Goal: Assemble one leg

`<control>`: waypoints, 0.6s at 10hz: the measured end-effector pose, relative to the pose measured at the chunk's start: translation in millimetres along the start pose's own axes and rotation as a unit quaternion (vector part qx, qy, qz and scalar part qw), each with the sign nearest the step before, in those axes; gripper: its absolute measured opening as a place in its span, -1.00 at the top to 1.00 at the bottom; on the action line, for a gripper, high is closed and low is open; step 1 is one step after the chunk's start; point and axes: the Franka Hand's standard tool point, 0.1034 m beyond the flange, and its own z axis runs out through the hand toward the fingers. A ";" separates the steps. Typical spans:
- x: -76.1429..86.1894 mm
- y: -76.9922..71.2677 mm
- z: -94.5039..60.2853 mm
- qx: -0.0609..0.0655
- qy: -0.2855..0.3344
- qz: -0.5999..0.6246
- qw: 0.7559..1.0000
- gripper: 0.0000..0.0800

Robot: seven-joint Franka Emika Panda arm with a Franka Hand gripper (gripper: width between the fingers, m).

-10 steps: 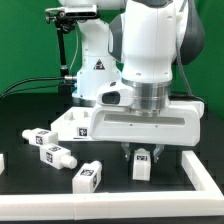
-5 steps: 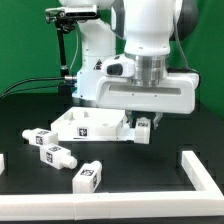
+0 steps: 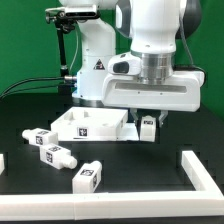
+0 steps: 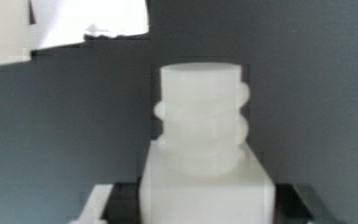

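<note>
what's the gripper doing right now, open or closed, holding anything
Gripper: closed, holding one leg between its fingers.

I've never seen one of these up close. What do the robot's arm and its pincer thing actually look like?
The arm is smooth, rounded white shells with dark grey bands at the joints. A ribbed silver ring leads to a wide, boxy white gripper with two short grey fingers. A black triangular mark sits on a lower white segment.

leg (image 3: 38,136) (image 3: 57,155) (image 3: 88,177) (image 3: 148,127): four; square panel (image 3: 90,124): one; white bar (image 3: 205,172): one, perhaps second at edge.
</note>
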 end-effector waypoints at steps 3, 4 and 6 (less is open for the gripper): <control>-30.6 -6.1 29.1 -0.001 -0.001 -0.006 1.000 0.29; -36.4 -10.8 34.8 -0.002 -0.004 -0.010 1.000 0.29; -37.7 -18.2 33.5 -0.003 -0.005 -0.017 1.000 0.29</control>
